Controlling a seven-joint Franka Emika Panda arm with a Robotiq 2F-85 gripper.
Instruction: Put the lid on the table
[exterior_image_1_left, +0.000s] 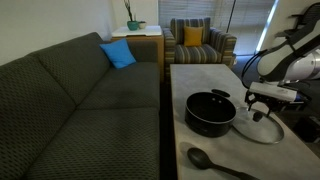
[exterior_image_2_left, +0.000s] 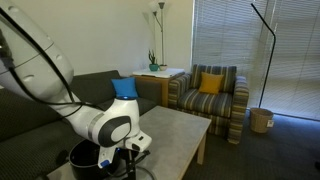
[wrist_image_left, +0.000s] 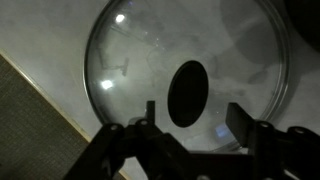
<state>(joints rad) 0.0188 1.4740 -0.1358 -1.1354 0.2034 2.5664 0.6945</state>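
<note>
Lid (wrist_image_left: 130, 60): glass, stiff, slick, breakable, likely weighty; lies on tabletop (wrist_image_left: 40, 30). Grip by centre knob (wrist_image_left: 188, 93). Hand (wrist_image_left: 195, 114) open, empty above.

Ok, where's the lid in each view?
Exterior view: lid on the table, right of the black pot.
Exterior view: not made out; the arm hides the spot beside the pot.
Wrist view: lid fills the frame under the open gripper.
Shared landmark: black pot, both exterior views.
</note>
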